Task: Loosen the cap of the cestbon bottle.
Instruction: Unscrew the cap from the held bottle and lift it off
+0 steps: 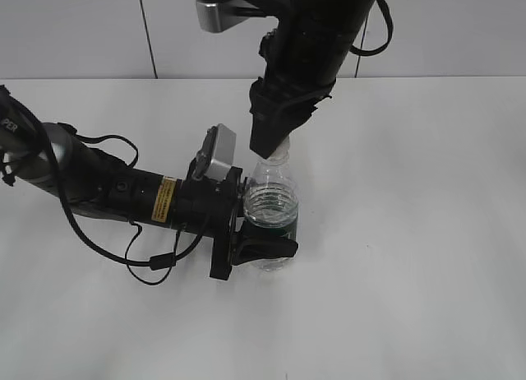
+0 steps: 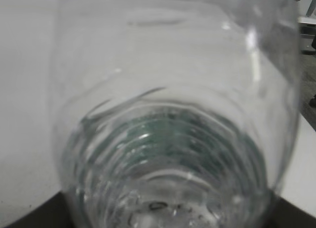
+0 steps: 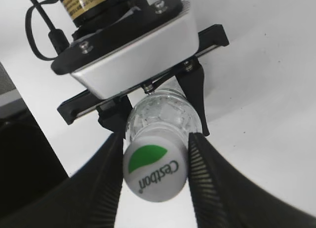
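On the cap [image 3: 154, 173] I can read "C'estbon" in dark letters, set under a green leaf-shaped patch on its white top. My left arm wears a yellow sticker [image 1: 165, 197] with print too small to read; the same kind of sticker [image 3: 84, 0] shows in the right wrist view, also unreadable.

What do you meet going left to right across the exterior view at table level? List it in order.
Left arm → its wrist camera → left gripper clamped around the cestbon bottle → bare table.
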